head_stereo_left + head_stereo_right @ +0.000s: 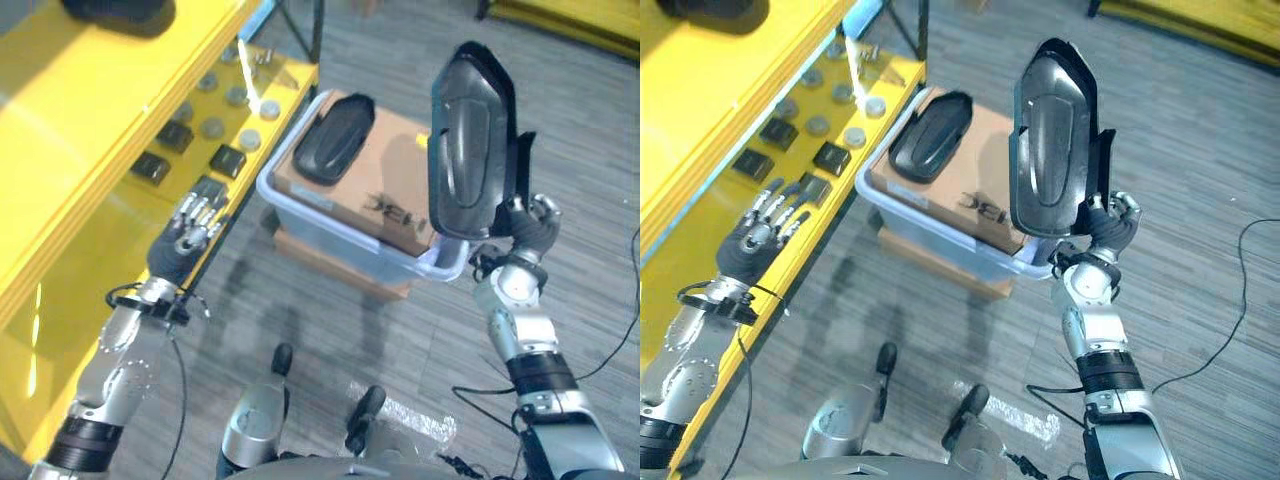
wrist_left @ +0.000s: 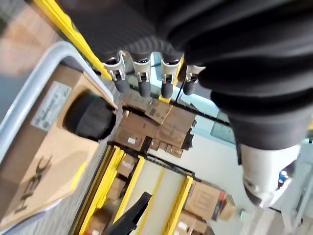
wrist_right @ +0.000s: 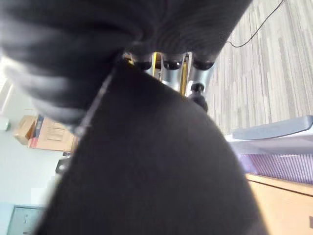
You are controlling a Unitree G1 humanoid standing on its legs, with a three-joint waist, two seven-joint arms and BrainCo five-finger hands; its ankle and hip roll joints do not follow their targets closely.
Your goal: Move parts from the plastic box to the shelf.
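My right hand (image 1: 525,232) grips the lower end of a long black moulded part (image 1: 465,140) and holds it upright above the near right corner of the clear plastic box (image 1: 300,215). The same part (image 3: 146,171) shows close up in the right wrist view, with my fingers (image 3: 166,63) curled over it. A second black part (image 1: 335,135) lies on the brown cardboard inside the box. My left hand (image 1: 190,235) hovers with straight fingers over the edge of the yellow shelf (image 1: 110,150), holding nothing.
Small black blocks (image 1: 228,160) and grey round discs (image 1: 212,128) lie on the lower yellow shelf board. The box rests on a cardboard carton (image 1: 340,268) on the grey striped floor. Another dark part (image 1: 120,12) sits on the upper shelf.
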